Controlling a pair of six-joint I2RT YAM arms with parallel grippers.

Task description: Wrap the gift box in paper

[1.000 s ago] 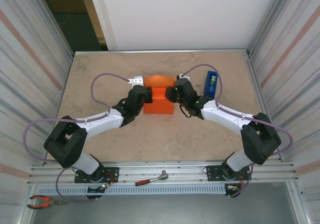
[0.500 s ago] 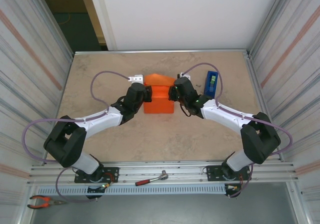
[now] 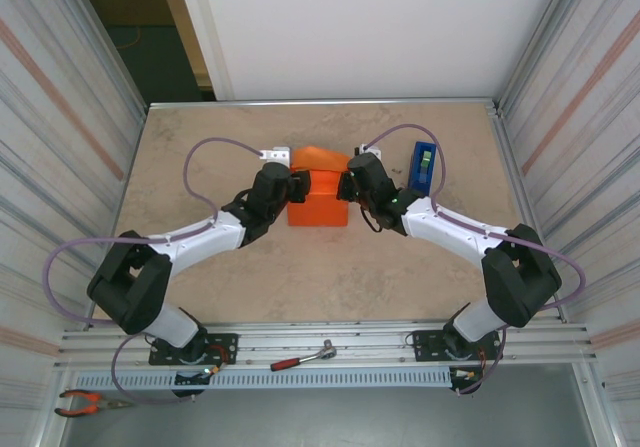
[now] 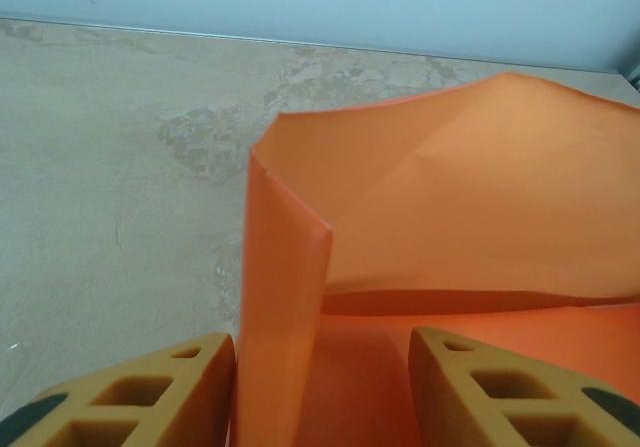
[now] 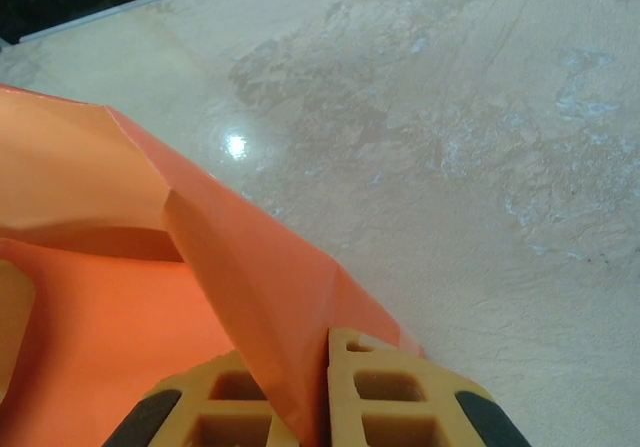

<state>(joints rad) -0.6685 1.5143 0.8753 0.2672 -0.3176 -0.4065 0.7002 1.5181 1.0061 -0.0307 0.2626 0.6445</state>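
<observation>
Fingers (image 5: 400,402) of the right gripper (image 3: 346,185) pinch shut on an upright side flap of the paper (image 3: 318,207), which is folded over the hidden gift box at upper centre of the top view. Opposite and equally near, the left gripper (image 3: 292,187) straddles its flap, jaws parted, gripping nothing. Both arms reach inward, elbows bent.

Bright orange paper (image 3: 318,205) lies folded into a squarish, flat-topped parcel at mid-table. At its far end a loose flap stands up and curves over, creased into upright folds at the left and right corners.
</observation>
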